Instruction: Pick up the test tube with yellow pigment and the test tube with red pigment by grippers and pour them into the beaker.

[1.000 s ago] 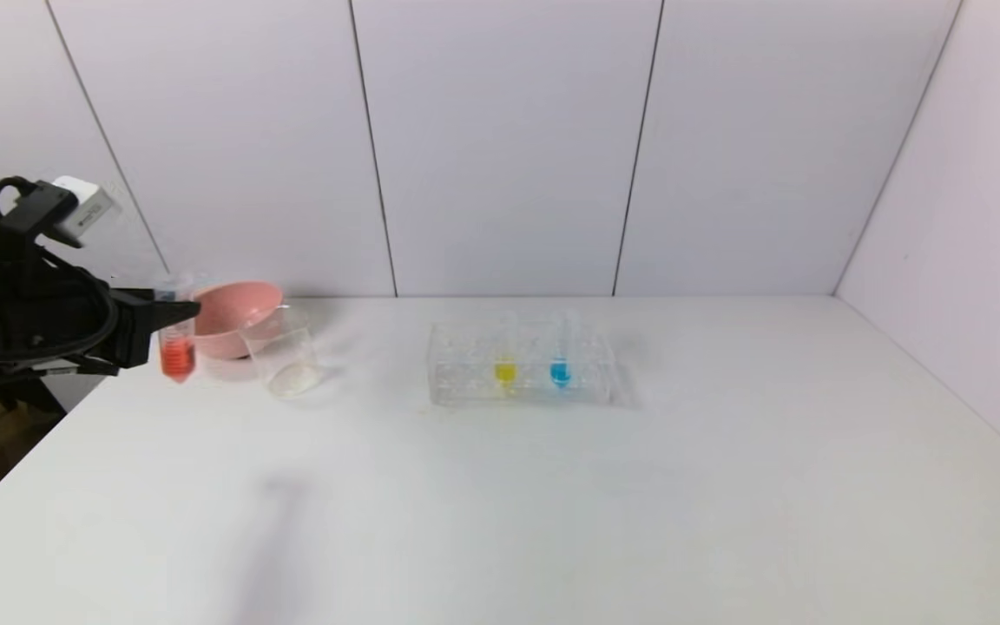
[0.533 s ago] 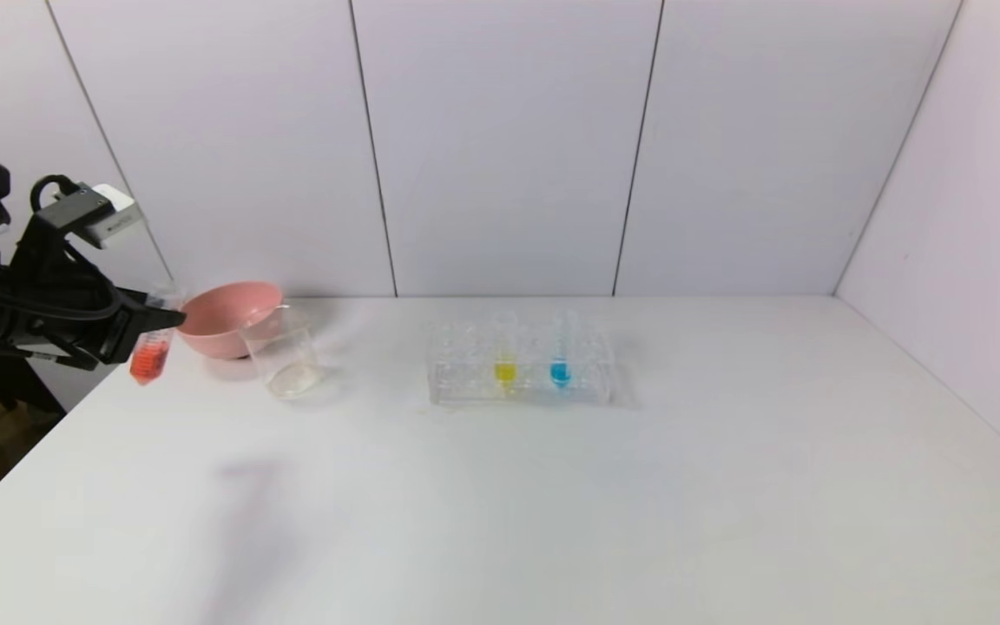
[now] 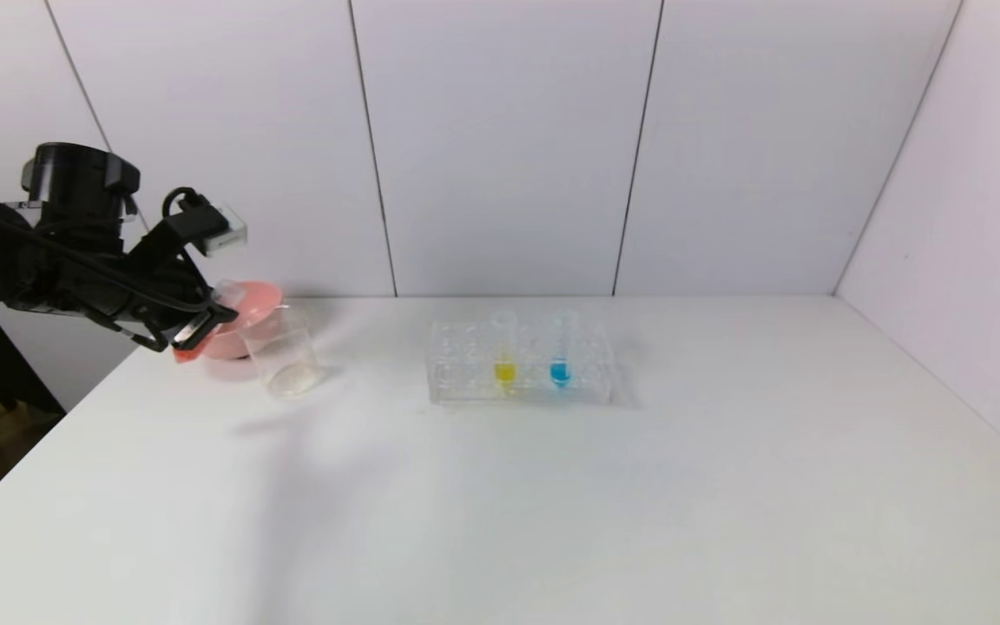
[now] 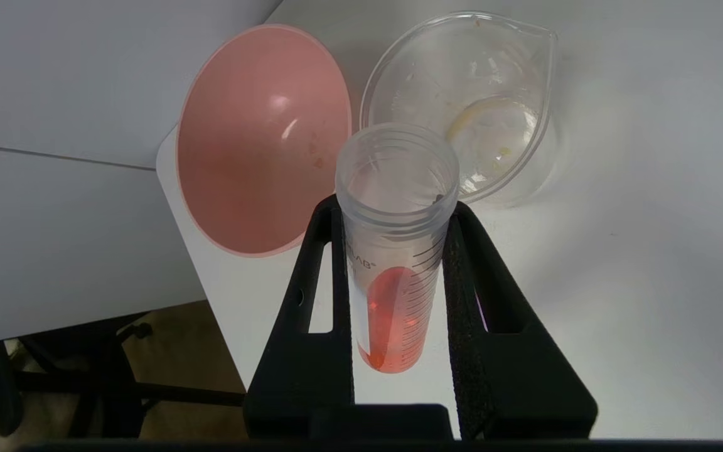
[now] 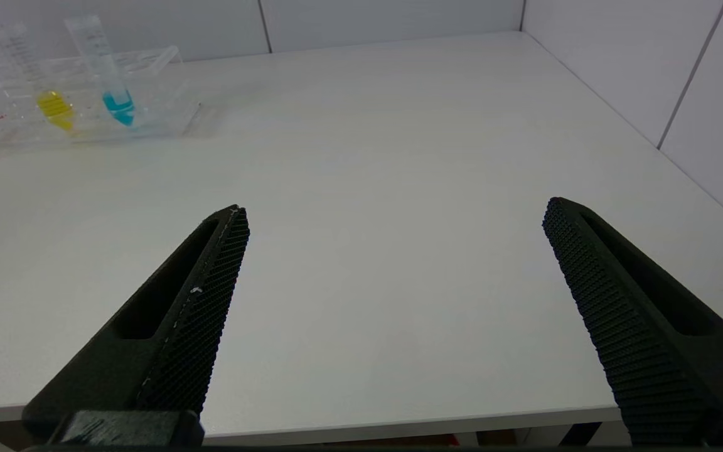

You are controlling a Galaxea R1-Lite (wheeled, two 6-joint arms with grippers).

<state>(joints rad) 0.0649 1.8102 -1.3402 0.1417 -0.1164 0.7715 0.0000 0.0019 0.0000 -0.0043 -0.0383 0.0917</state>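
**Head view: left gripper holds the red tube beside the beaker**

Head view shows three tubes, one beaker, one bowl and one rack on the white desk [image 3: 552, 486]. The beaker [image 3: 283, 351] serves as landmark.

Count:
- One test tube with red pigment [image 3: 205, 325], held in the left gripper [image 3: 196, 323], just left of the beaker.
- One test tube with yellow pigment [image 3: 504, 351], upright in the clear rack [image 3: 465, 382], well to the right of the beaker.
- One tube with blue liquid [image 3: 561, 351], in the same rack, just beyond the yellow one from the beaker.
- One pink bowl [image 3: 253, 304], left of the beaker and slightly behind it, close by.

Arm pose: the left arm reaches in from the left desk edge, wrist rolled, so the red tube is tilted with its open mouth toward the beaker. The left gripper is clamped on that tube, one finger on each side of the barrel. The right gripper [image 5: 393, 251] is out of the head view; its own camera shows it spread wide, holding nothing, above the desk's near edge, far from the beaker.

Materials: the red tube is clear plastic with a threaded mouth and printed graduations; the liquid sits in its lower part. The beaker is clear, straight-walled, with a pouring lip. Gripper fingers [image 5: 211, 295] are black with textured pads.
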